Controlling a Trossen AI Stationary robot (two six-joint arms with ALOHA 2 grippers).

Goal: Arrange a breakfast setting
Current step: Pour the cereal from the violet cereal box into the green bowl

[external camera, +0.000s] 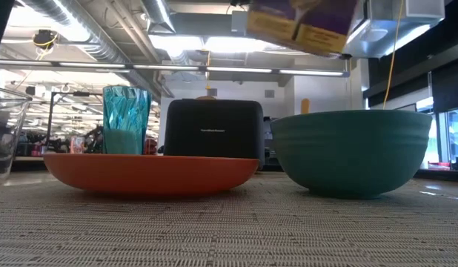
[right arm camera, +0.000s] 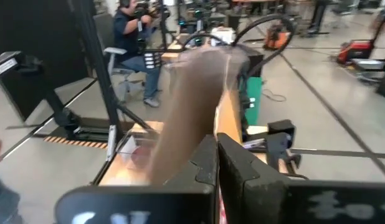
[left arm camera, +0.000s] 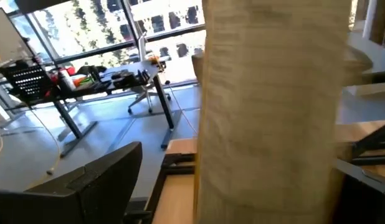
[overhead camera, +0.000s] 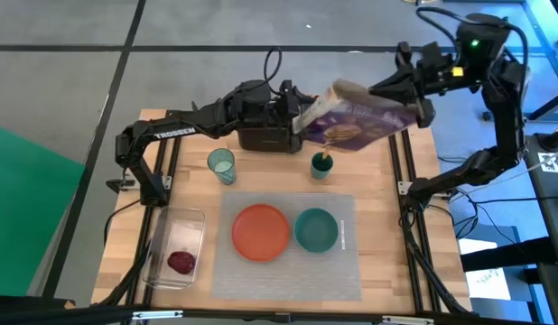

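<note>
R gripper (overhead camera: pixel 413 106) was clamped on the purple cereal box (overhead camera: pixel 356 122), held tilted above the table's far side w/ the L gripper (overhead camera: pixel 292 108) at its other end (grip can't tell), while orange plate (overhead camera: pixel 260 231) & teal bowl (overhead camera: pixel 316 229) sat side by side on the grey placemat (overhead camera: pixel 288 271).

Overhead looks down at a slant; low camera (table-level) shares the plate (overhead camera: pixel 260 231).

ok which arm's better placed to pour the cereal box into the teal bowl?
Right. The right end effector grips the cereal box, raised behind the teal bowl; the left end effector is by the toaster.
</note>
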